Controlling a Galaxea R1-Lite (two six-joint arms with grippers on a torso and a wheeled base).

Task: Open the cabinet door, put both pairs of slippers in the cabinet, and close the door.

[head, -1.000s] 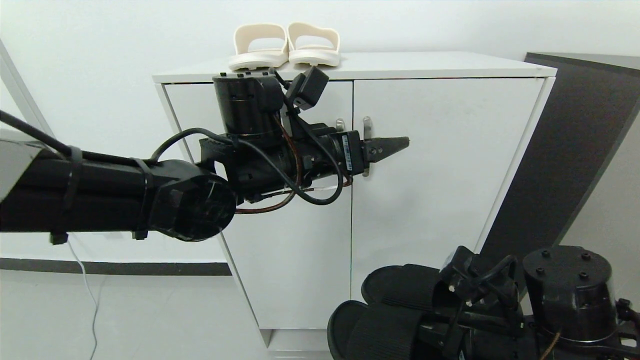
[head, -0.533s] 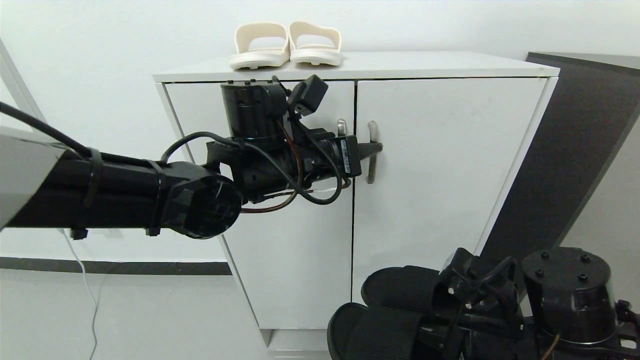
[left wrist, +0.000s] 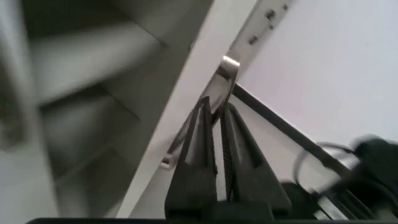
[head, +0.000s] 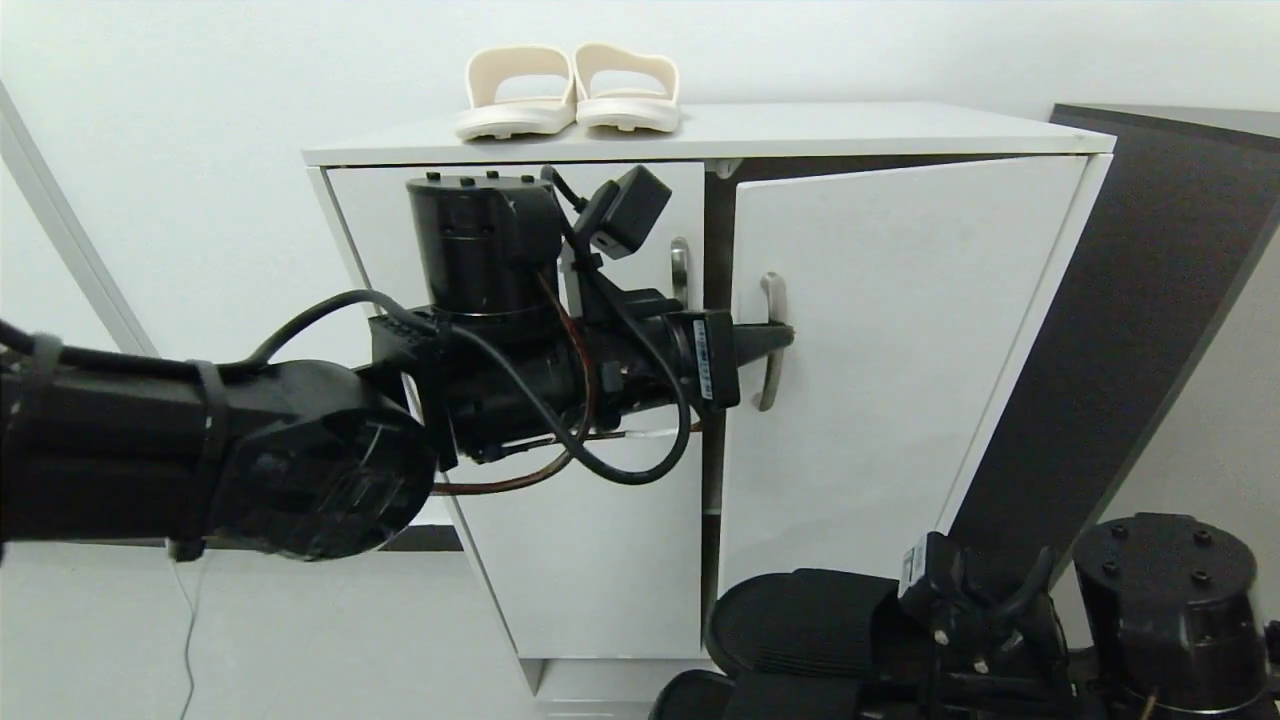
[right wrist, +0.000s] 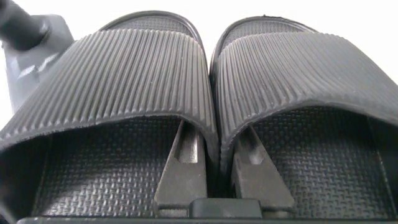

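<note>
A white cabinet (head: 880, 125) stands ahead with its right door (head: 900, 350) swung a little open, showing a dark gap. My left gripper (head: 775, 338) is shut on that door's metal handle (head: 768, 388); in the left wrist view the fingers (left wrist: 200, 137) clamp the handle (left wrist: 228, 65). A cream pair of slippers (head: 570, 90) rests on the cabinet top. Low in front of the cabinet, my right gripper (right wrist: 216, 149) is shut on the black slippers (head: 800, 610), pinching the two ribbed straps (right wrist: 124, 74) together side by side.
The left door (head: 590, 540) is closed, its handle (head: 680, 270) beside the gap. Pale shelves (left wrist: 81, 56) show inside the cabinet. A dark grey panel (head: 1150, 300) stands right of the cabinet. A thin cable (head: 185, 640) runs down by the wall at left.
My left gripper drew back onto the right door's handle, closed on it and pulled; the door went from closed to slightly open. The right arm with the black slippers has shifted a little.
</note>
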